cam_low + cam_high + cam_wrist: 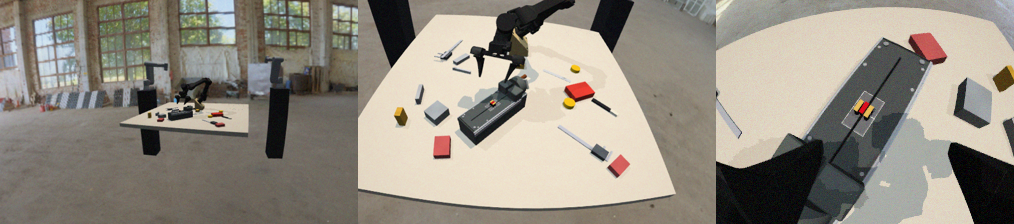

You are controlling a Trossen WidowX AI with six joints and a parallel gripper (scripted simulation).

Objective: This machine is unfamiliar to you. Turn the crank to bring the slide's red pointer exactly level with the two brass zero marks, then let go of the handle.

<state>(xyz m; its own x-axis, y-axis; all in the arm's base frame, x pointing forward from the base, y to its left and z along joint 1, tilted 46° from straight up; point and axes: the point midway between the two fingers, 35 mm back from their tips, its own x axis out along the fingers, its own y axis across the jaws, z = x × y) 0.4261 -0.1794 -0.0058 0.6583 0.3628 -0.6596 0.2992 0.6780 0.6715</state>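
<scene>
The dark machine (499, 122) (180, 115) (883, 65) lies diagonally on the table. Its red pointer (492, 103) (864, 107) sits in a small outlined window between two brass marks (858, 105) (869, 112). It looks close to level with them; exact alignment cannot be told. The crank's brown handle (524, 76) sticks out at the machine's far end, beyond the grey housing blocks (515, 90) (836, 187); the wrist view does not show it. My gripper (493, 78) (181, 104) (889, 148) is wide open and empty, above the machine's far end and to the handle's left in the top view.
A grey block (436, 112) (975, 102) and a red block (442, 146) (928, 47) lie left of the machine. Right of it are a bright red box (580, 90), yellow discs (569, 103) (575, 68) and a caliper (600, 152). Another caliper (446, 55) lies at the back left.
</scene>
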